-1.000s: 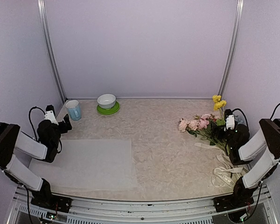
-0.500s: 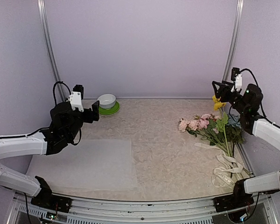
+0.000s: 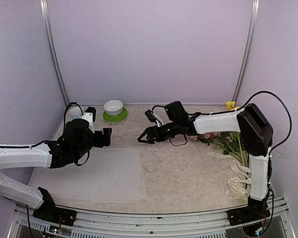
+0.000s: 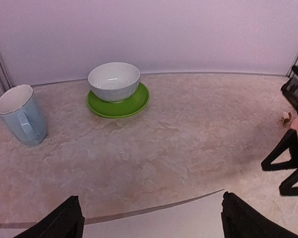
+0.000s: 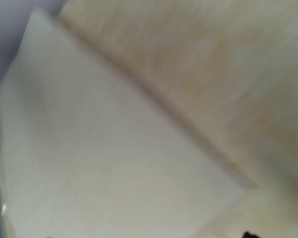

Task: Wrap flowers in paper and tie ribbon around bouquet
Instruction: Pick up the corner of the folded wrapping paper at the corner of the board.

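The paper (image 3: 89, 173) lies flat on the near-left of the table; its far edge also shows in the left wrist view, the paper (image 4: 154, 225), and it fills much of the blurred right wrist view, the paper (image 5: 114, 163). The flowers (image 3: 223, 140) lie at the right, partly behind the right arm, with the ribbon (image 3: 238, 178) loose in front of them. My left gripper (image 3: 108, 136) hangs open above the paper's far edge, its fingers (image 4: 64, 223) empty. My right gripper (image 3: 143, 138) reaches across to mid-table, just past the paper's far right corner, open and empty.
A white bowl (image 4: 114, 81) sits on a green plate (image 4: 134, 105) at the back left. A light blue mug (image 4: 21, 115) stands left of them. The right gripper (image 4: 272, 178) shows at the right edge of the left wrist view. Walls close the table on three sides.
The right arm has swung from the back right, high above the flowers, down and across to mid-table. The left gripper has moved right toward the paper's far edge.
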